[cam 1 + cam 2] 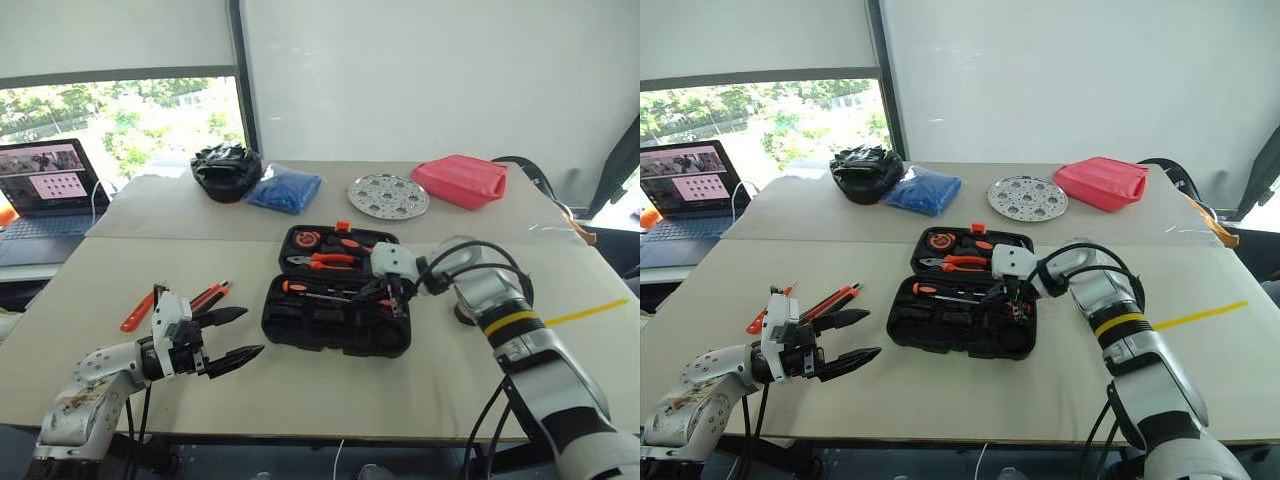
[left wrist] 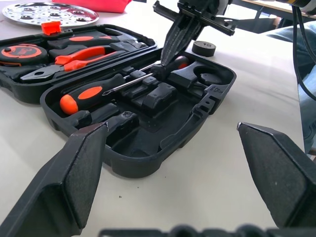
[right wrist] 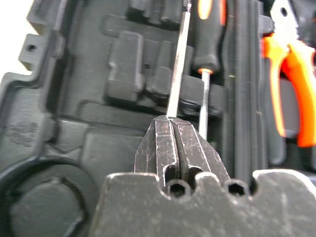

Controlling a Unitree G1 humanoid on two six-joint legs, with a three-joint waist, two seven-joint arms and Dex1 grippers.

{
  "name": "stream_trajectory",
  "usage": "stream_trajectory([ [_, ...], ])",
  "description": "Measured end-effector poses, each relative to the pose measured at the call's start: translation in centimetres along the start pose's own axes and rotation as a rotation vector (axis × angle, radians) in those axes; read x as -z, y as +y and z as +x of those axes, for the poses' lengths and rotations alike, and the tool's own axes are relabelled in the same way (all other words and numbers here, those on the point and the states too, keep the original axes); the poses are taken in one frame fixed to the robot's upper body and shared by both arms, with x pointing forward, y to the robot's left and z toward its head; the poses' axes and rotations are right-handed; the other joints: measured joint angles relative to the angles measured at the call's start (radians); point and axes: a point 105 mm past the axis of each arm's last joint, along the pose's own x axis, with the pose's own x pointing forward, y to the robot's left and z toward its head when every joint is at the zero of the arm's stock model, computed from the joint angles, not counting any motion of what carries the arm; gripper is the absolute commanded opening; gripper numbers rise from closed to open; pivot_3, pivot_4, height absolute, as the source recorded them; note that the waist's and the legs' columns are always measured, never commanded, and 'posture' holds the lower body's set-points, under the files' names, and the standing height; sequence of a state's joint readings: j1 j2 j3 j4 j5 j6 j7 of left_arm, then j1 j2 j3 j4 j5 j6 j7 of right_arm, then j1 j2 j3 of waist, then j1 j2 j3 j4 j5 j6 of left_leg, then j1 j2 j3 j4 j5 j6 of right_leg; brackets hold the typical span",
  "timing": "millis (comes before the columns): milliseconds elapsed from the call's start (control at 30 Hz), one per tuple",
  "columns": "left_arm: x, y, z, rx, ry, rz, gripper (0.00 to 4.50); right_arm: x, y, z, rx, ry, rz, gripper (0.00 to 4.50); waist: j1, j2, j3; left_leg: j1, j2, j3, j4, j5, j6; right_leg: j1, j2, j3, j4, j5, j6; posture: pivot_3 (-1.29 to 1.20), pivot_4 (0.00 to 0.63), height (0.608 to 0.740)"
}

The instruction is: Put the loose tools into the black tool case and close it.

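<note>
Right wrist view: right gripper (image 3: 174, 129) clamped on screwdriver (image 3: 178, 64) shaft over black tool case (image 1: 335, 322). Left gripper (image 1: 238, 337) wide apart, at eight o'clock from case.

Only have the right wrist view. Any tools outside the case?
Observer: Yes, orange-handled tools lie on the table left of the case, near the left gripper.
Operator: Left gripper holding anything?
Observer: No, it is open and empty, above the table.
Operator: Anything on the case's other side?
Observer: A black tape roll sits on the table just past the case.
</note>
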State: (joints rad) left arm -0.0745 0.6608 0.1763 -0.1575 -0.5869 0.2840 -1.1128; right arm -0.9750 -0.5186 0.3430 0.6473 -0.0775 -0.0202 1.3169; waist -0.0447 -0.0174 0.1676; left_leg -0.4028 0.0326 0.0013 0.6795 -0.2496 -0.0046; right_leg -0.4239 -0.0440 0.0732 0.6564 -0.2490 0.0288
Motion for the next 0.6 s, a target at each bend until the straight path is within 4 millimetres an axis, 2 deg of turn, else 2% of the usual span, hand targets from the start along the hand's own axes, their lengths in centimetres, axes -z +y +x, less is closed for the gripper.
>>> stream_trajectory([
  [600,-0.01,0.13,0.04,-0.014,-0.002,0.003,4.5,0.29,-0.29,0.08,0.005,0.037,-0.008,0.04,-0.003,0.0,0.0,0.001,0.0,0.0,0.0,0.0,0.0,0.0,0.0,0.0,0.0,0.0,0.0,0.0,0.15,0.74],
])
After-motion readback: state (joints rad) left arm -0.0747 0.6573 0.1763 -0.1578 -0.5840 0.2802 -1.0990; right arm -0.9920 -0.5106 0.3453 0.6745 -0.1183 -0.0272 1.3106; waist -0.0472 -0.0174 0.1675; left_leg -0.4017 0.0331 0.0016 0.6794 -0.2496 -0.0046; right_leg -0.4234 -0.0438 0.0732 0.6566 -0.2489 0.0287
